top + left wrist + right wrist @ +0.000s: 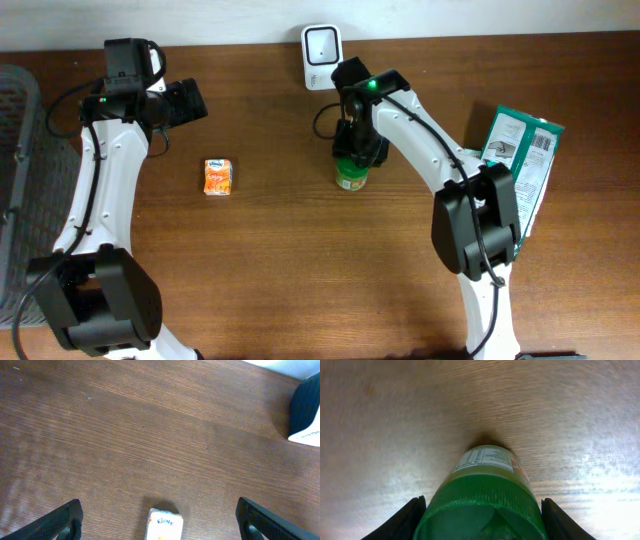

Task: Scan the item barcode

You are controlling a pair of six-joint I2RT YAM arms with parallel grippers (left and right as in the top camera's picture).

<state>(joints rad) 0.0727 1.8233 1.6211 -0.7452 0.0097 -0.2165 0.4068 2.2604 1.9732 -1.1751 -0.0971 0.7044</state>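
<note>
Right gripper [351,152] sits over the small green plastic jar [351,178], which stands near the white box-shaped scanner [322,44]. Left wrist: left gripper [159,515] spread wide, empty, above a small orange-and-white tissue pack [165,525]. Right wrist: fingers [405,520] clamp the jar's ribbed lid [480,505]; barcode not visible. The grip on a round lid could slip or twist on lift, spoiling the scan.

On the left: rises from the near edge of the table [290,260], bends at the elbow, ends far back with the left gripper [193,100] turned sideways toward the other arm, jaws spread wide. On the right: climbs from the same near edge, leans inward to the middle, points the right gripper [352,160] straight down, jaws pressed on both sides of the lid of a green jar [350,181].
</note>
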